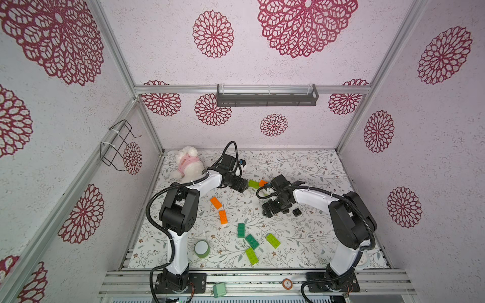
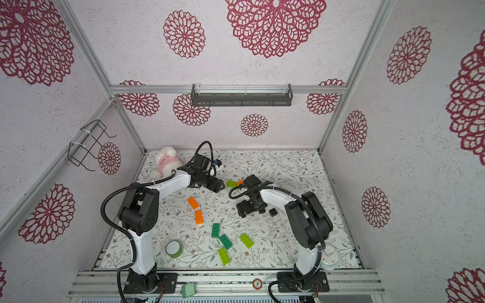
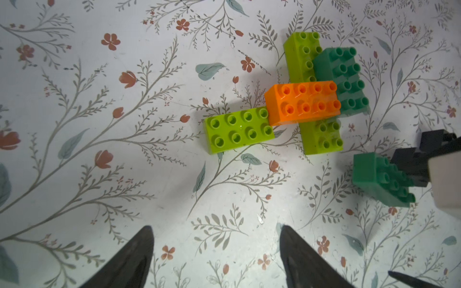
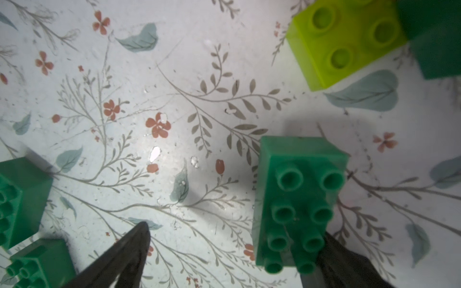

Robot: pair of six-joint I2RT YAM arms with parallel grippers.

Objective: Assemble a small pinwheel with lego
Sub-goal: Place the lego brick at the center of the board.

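Hovering open-jawed beside a partly built lego pinwheel

The left gripper [image 3: 215, 228] holds its jaws wide apart and empty, facing the joined bricks [image 3: 301, 102]: orange and dark green ones stacked on lime ones, lying toward the far side of the floral mat [image 1: 301, 168]. The right gripper [image 4: 235, 229] sits just beside them, jaws likewise spread wide and clamping nothing; a loose dark green brick [image 4: 299, 199] lies between them, close against one finger [image 4: 349, 269]. In both top views two orange bricks [image 1: 223, 217], two more dark green bricks [image 1: 241, 230] and two lime bricks [image 1: 273, 240] lie scattered nearer the arms' bases, and two small black bricks [image 1: 296, 212] rest just beside the right gripper
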